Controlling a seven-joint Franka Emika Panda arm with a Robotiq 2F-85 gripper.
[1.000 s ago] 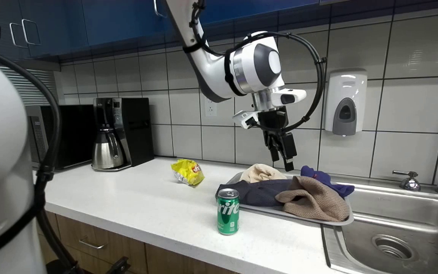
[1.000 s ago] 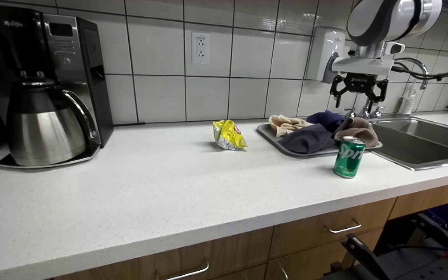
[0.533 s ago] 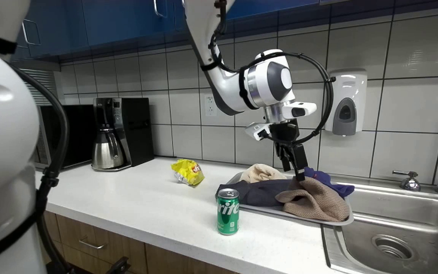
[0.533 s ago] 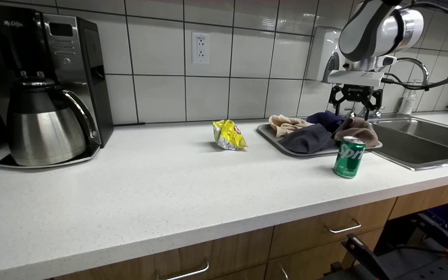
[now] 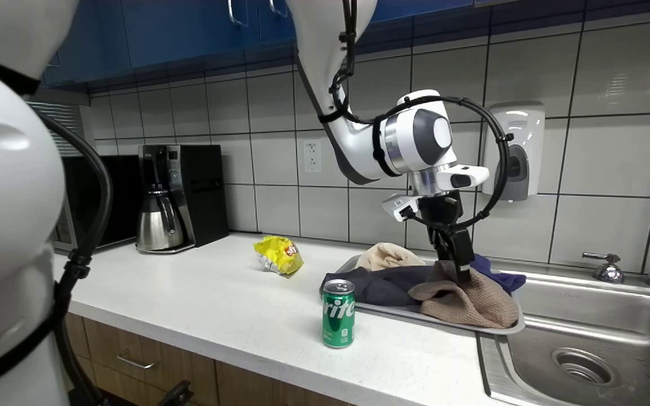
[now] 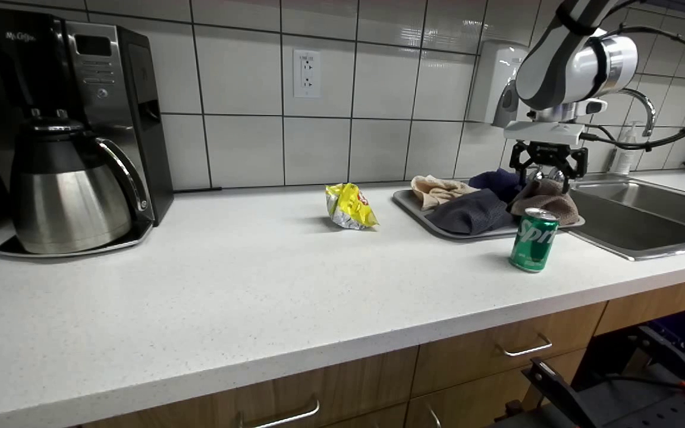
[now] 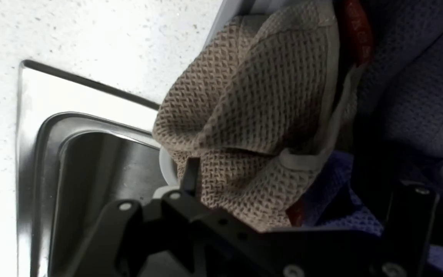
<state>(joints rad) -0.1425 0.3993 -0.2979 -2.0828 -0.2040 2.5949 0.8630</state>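
In the wrist view, the brown waffle-weave towel lies at eleven o'clock from the gripper, jaws wide apart.

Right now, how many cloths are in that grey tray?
4 visible: the brown cloth below the gripper, the charcoal cloth beside that, and the purple cloth and cream cloth nearer the tiled wall. Others may be hidden underneath.

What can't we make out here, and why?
Whether the pincer touches the brown cloth: no view shows contact or gap clearly.
Floor of the tray: mostly under cloths, both exterior views.
Lettering on the red label: too blurred, wrist view.
Front of the microwave: mostly behind the arm, in an exterior view.
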